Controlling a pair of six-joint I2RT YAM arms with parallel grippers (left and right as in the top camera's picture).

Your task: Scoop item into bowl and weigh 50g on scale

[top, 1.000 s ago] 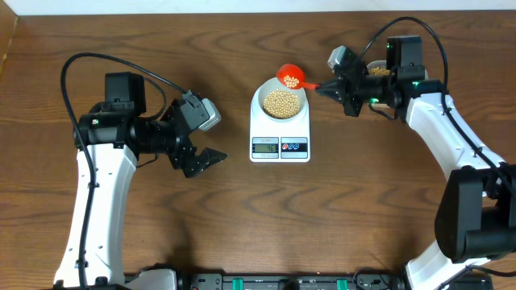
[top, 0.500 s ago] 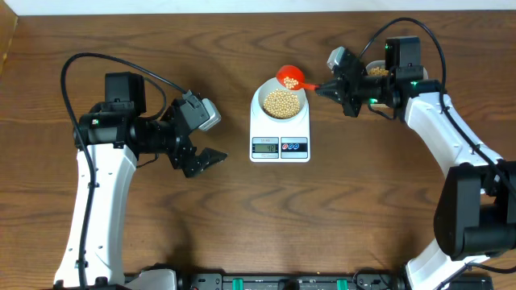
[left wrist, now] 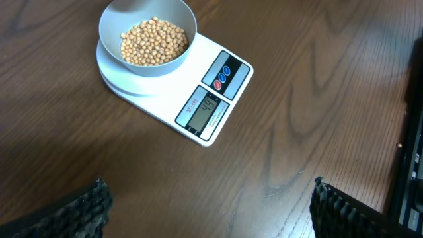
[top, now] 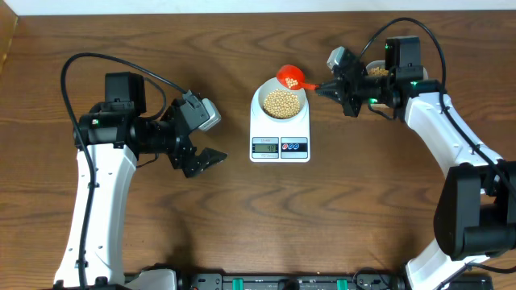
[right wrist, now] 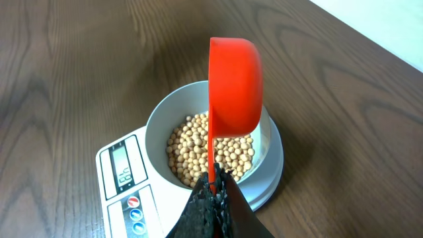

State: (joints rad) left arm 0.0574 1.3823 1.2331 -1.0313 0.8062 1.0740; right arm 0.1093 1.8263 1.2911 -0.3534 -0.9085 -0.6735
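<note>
The left arm and right arm are white-shelled with black joints. A black cable loops back behind the left claw, whose fingertips look dark and ribbed. Green lights glow behind the right claw.

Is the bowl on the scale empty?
No, the bowl on the scale holds a heap of tan beans.

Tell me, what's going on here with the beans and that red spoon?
The right gripper is shut on the handle of a red scoop, holding it tipped over the rim of the bowl. The bowl, partly filled with beans, sits on the scale. The left gripper hangs open off to the side, holding nothing.
</note>
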